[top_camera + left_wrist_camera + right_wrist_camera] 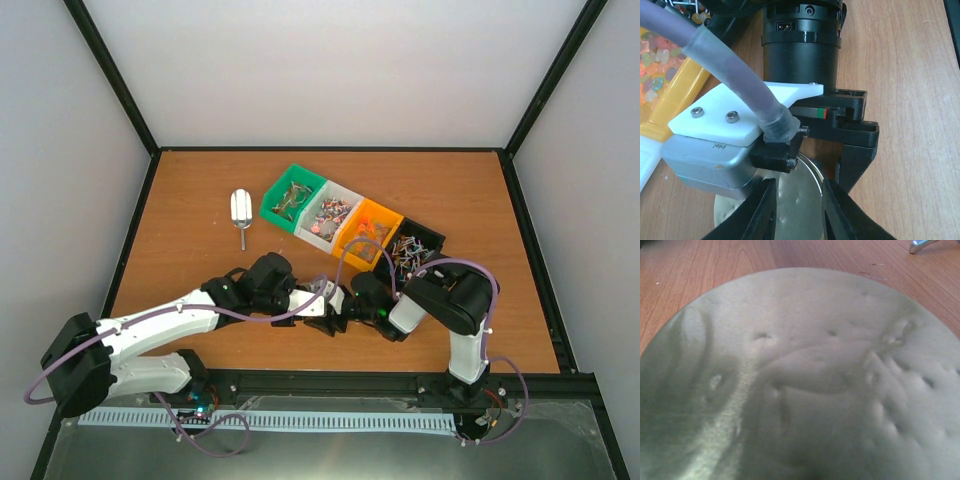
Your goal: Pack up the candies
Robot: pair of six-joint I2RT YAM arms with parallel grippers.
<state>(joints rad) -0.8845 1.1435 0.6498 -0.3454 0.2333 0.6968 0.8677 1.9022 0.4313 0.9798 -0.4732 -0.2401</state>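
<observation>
The candies lie in four bins: brownish in the green one (291, 197), pink-red in the white one (330, 215), orange-mixed (368, 232) (657, 55), and stick-like in the black one (412, 250). Both grippers meet near the table's front over a silvery round tin (322, 289) (790, 200). Its dented face (805, 380) fills the right wrist view and hides the right fingers. My right gripper (347, 305) is shut on the tin, with one finger (856, 167) against the rim. My left gripper (797, 182) stands open over the tin's face, fingers a little apart.
A metal scoop (241, 208) lies left of the green bin, its handle tip (919, 245) showing beyond the tin. The orange bin's wall (680, 95) is close on the left of the left wrist. The right arm's wrist and cable crowd the space above the tin.
</observation>
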